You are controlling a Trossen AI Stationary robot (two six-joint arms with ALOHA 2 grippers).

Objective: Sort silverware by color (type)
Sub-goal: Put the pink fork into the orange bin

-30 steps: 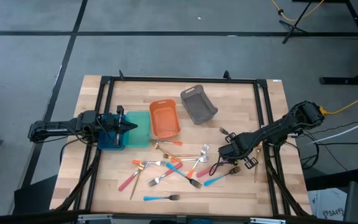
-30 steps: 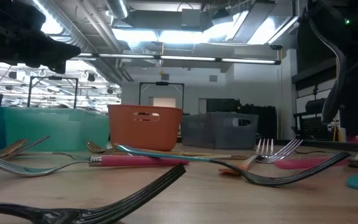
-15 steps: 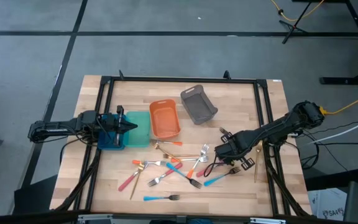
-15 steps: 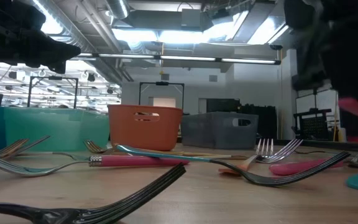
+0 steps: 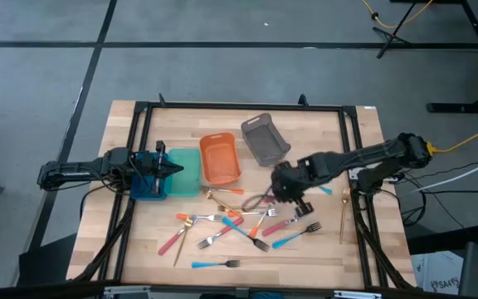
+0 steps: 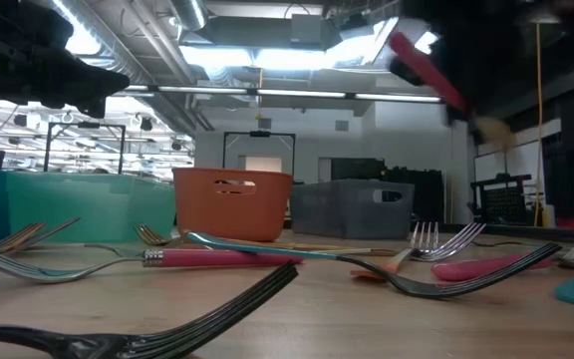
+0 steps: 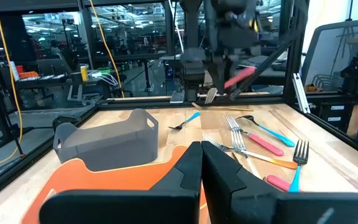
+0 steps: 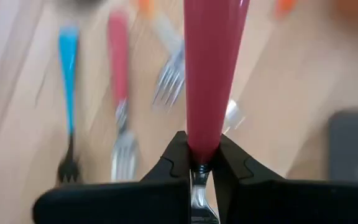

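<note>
Scattered forks (image 5: 231, 226) mid-table, bins (image 5: 219, 159) behind; seemingly bare wood (image 5: 322, 133) toward the far-right corner.

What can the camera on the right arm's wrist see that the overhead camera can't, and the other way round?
Only the wrist camera shows the right hand pinching the red-handled fork up close. Only the overhead view shows the whole table, the teal bin, the whole orange bin and grey bin, and the left hand waiting over the teal one. Both show loose forks on the wood.
</note>
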